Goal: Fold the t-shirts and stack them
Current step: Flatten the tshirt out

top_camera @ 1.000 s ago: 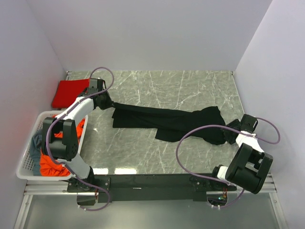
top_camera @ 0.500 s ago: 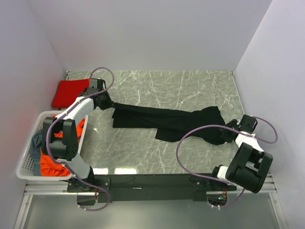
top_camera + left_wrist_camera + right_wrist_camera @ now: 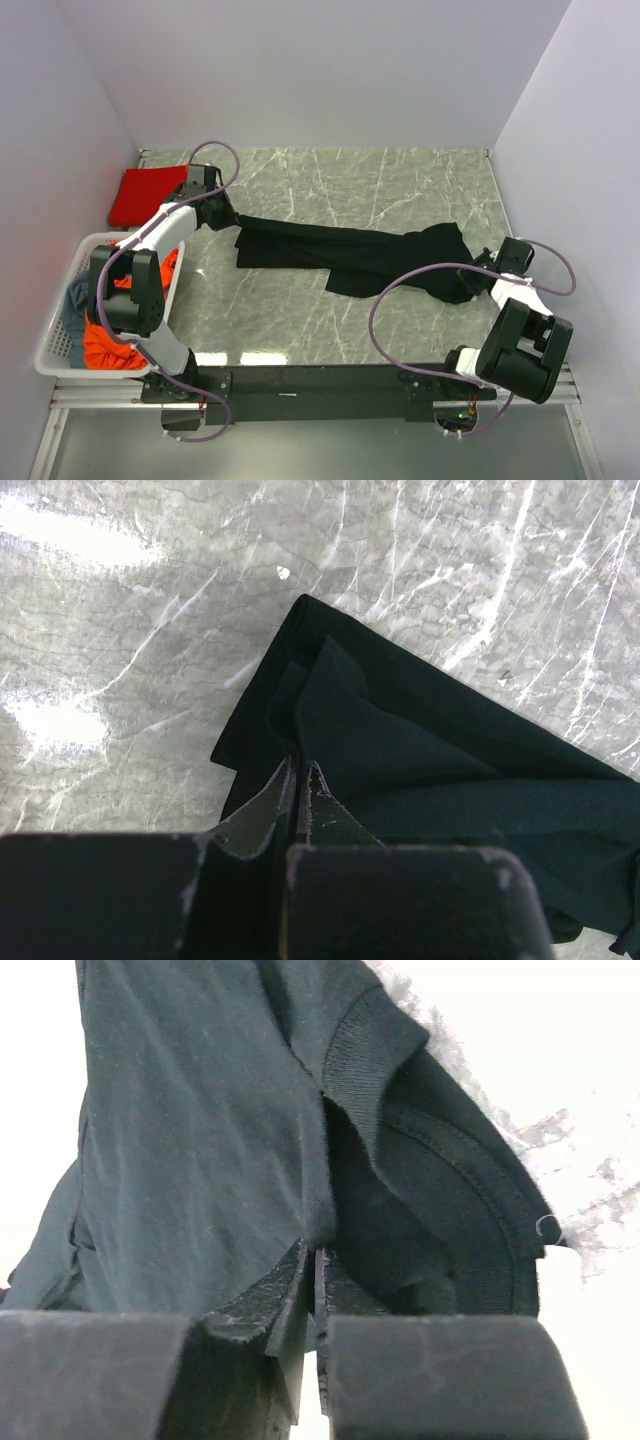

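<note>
T-shirt (image 3: 350, 250), black, stretches left-right, left pincer (image 3: 300, 778) and right pincer (image 3: 312, 1258) clamping its ends.

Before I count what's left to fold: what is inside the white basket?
In the basket, an orange-red shirt and a grey-blue shirt show, crumpled. The left arm covers the middle, so anything beneath it or under those shirts cannot be seen.

The black shirt (image 3: 350, 250) stretches across the middle of the table (image 3: 400, 185), blocking low passage; bare marble lies open beyond and before it. A basket (image 3: 58, 348) and red shirt (image 3: 145, 192) crowd the left edge.
</note>
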Robot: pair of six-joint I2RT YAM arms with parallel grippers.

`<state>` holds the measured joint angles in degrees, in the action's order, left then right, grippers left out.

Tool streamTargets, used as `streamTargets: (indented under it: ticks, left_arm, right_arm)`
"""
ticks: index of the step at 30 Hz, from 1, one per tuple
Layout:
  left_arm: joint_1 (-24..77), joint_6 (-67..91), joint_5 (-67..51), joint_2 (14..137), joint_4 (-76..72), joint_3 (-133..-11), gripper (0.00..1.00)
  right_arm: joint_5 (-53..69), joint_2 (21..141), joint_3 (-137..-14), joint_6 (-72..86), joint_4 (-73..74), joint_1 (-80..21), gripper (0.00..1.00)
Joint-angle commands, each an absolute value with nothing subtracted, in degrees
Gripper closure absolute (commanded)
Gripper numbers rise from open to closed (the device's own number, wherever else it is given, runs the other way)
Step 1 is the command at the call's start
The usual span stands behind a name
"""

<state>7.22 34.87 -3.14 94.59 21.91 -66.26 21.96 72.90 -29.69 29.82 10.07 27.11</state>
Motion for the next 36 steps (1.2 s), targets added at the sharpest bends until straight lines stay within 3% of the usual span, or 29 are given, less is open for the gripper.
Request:
streamTargets:
  ticks: [1,3,12,20,30,34,36]
  left_arm:
    - [7.3,33.7,-2.7,94.7,21.6,-68.6,0.99]
    - [7.3,33.6,-2.5,94.7,21.6,-68.6,0.99]
    - [7.2,33.5,-2.3,94.7,21.7,-68.6,0.99]
    - [7.3,33.4,-2.5,95.0,21.7,-68.6,0.99]
    - [7.3,33.5,-3.0,95.4,21.7,-68.7,0.99]
    - [7.3,33.5,-3.2,95.6,21.8,-68.8,0.99]
    - [7.3,33.5,-3.3,95.6,21.7,-68.7,0.99]
  right_arm:
    - [21.5,72.3,-32.6,30.8,10.5,25.9,0.94]
    - [18.9,71.5,-34.2,31.6,12.1,24.2,0.97]
    - [9.9,78.0,-50.4,32.2,21.9,6.6,0.94]
    - [4.7,80.7,-48.7,31.7,21.5,6.3,0.61]
    - [-1.4,79.1,-45.7,32.9,23.5,7.7,0.48]
    - [-0.7,78.3,-44.0,32.2,23.0,10.1,0.38]
    - [3.7,77.6,-42.8,30.9,21.7,11.4,0.38]
